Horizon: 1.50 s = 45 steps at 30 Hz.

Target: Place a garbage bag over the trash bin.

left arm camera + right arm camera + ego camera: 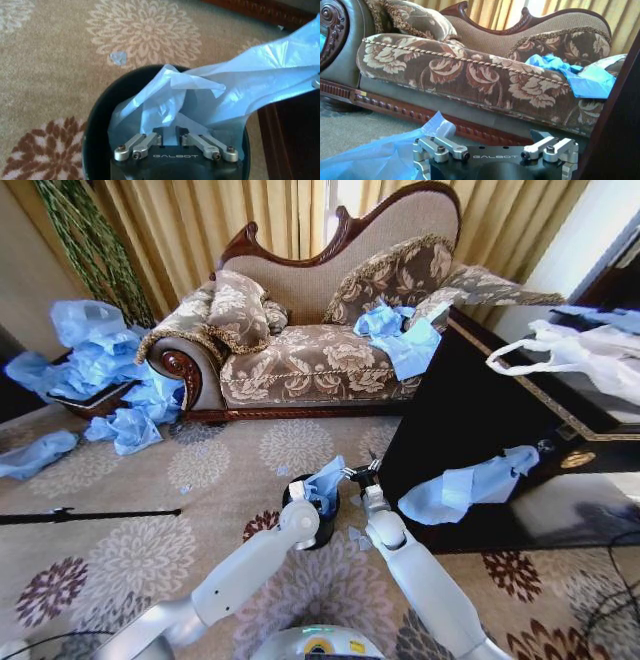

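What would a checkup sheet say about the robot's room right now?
Surface: flowered carpet.
Job's things: black trash bin on the carpet; light-blue garbage bag draped into its mouth, not yet stretched over the rim.
Clutter: loose blue bags piled left of the sofa, more on the sofa seat, one on the dark table; white handled bag on that table.
Grippers: left tool above the bin, in the bag; right tool beside it, at the bag's edge.
Cables: black cables at right.
Surroundings: patterned sofa, gold curtains.
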{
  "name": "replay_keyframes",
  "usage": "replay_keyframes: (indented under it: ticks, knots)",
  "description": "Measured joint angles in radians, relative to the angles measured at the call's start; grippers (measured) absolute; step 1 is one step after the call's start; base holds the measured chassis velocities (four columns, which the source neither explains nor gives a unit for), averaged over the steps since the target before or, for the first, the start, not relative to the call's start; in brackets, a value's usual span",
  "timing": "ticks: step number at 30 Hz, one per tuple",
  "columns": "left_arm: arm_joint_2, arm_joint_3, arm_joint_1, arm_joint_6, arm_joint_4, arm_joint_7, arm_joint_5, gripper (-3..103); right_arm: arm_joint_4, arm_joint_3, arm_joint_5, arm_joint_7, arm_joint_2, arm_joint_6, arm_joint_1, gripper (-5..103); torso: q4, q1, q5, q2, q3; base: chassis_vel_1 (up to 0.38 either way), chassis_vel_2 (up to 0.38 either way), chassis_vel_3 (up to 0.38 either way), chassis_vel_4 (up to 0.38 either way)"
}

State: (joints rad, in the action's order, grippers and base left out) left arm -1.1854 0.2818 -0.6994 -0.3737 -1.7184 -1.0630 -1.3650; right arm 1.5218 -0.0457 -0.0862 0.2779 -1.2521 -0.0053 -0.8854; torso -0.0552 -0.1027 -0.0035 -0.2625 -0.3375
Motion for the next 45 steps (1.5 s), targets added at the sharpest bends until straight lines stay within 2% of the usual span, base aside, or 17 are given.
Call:
replay_keyframes:
  ticks: [1,3,6,11,14,18,22,25,29,31,34,37,38,40,42,43,45]
  knots:
    - [0.007,-0.003,-0.003,0.004,-0.009,-0.002,-0.001,11,0.0,-0.001,0.0,0.001,0.003,0.001,-0.002,100,-0.0001,0.0,0.0,0.0,0.0,0.0,0.0,0.0,0.0]
    - [0.016,-0.007,-0.009,0.008,-0.02,-0.008,-0.002,11,0.0,-0.003,-0.001,0.001,0.005,0.002,-0.003,100,-0.0003,0.0,-0.0001,0.0,0.0,0.0,0.0,0.0,0.0]
    - [0.058,-0.042,-0.039,0.017,-0.065,-0.02,-0.008,1,0.002,-0.004,-0.001,0.002,0.007,0.004,-0.007,100,0.0,0.0,-0.0001,0.0,0.0,0.0,0.0,0.0,0.0]
    - [0.125,-0.103,-0.081,0.015,-0.132,-0.019,-0.023,0,0.007,-0.004,0.0,0.005,0.003,0.004,-0.014,100,0.0,0.0,-0.0001,0.0,0.0,0.0,0.0,0.0,0.0]
    - [0.207,-0.178,-0.143,0.013,-0.21,-0.013,-0.022,0,0.013,0.004,0.001,0.009,-0.007,0.004,-0.019,100,-0.0003,0.0,-0.0003,0.0,0.0,0.0,0.0,0.0,0.0]
    - [0.261,-0.245,-0.198,0.01,-0.258,-0.007,-0.03,0,0.013,0.014,0.002,0.01,-0.016,0.004,-0.016,100,0.0002,0.0,-0.0002,0.0,0.0,0.0,0.0,0.0,0.0]
    - [0.339,-0.316,-0.277,-0.016,-0.391,0.052,-0.068,0,0.039,0.019,0.002,0.011,-0.019,-0.002,-0.028,100,0.0005,0.0,0.0002,0.0,0.0,0.0,0.0,0.0,0.0]
    - [0.328,-0.291,-0.266,-0.039,-0.444,0.053,-0.135,-3,0.049,0.018,0.003,0.014,-0.016,-0.004,-0.04,100,-0.0004,0.0,0.0002,0.0,0.0,0.0,0.0,0.0,0.0]
    - [0.277,-0.243,-0.232,-0.058,-0.435,0.042,-0.155,7,0.051,0.019,0.004,0.015,-0.009,-0.005,-0.044,100,-0.0005,0.0,0.0001,0.0,0.0,0.0,0.0,0.0,0.0]
    - [0.225,-0.193,-0.191,-0.064,-0.38,0.034,-0.136,17,0.052,0.025,0.004,0.014,-0.002,-0.007,-0.041,100,-0.0004,0.0,0.0,0.0,0.0,0.0,0.0,0.0,0.0]
    - [0.189,-0.162,-0.16,-0.066,-0.342,0.027,-0.123,23,0.05,0.028,0.004,0.013,0.001,-0.007,-0.036,100,0.0004,0.0,0.0002,0.0,0.0,0.0,0.0,0.0,0.0]
    - [0.099,-0.092,-0.062,-0.072,-0.26,0.002,-0.113,40,0.044,0.028,0.001,0.012,0.01,-0.007,-0.032,100,-0.0003,0.0,0.0002,0.0,0.0,0.0,0.0,0.0,0.0]
    - [0.099,-0.092,-0.062,-0.072,-0.26,0.002,-0.113,40,0.044,0.028,0.001,0.012,0.01,-0.007,-0.032,100,-0.0003,0.0,0.0002,0.0,0.0,0.0,0.0,0.0,0.0]
    - [0.054,-0.037,0.0,-0.072,-0.211,-0.029,-0.112,50,0.039,0.024,0.0,0.011,0.014,-0.007,-0.032,100,-0.0003,0.0,0.0003,0.0,0.0,0.0,0.0,0.0,0.0]
    - [0.023,0.007,0.048,-0.062,-0.17,-0.068,-0.113,56,0.033,0.022,-0.001,0.011,0.016,-0.005,-0.031,100,-0.0005,0.0,0.0002,0.0,0.0,0.0,0.0,0.0,0.0]
    - [0.023,0.007,0.048,-0.062,-0.17,-0.068,-0.113,56,0.033,0.022,-0.001,0.011,0.016,-0.005,-0.031,100,-0.0005,0.0,0.0002,0.0,0.0,0.0,0.0,0.0,0.0]
    - [0.006,0.031,0.079,-0.052,-0.135,-0.101,-0.117,66,0.027,0.021,-0.001,0.01,0.016,-0.002,-0.028,100,-0.0003,0.0,0.0004,0.0,0.0,0.0,0.0,0.0,0.0]
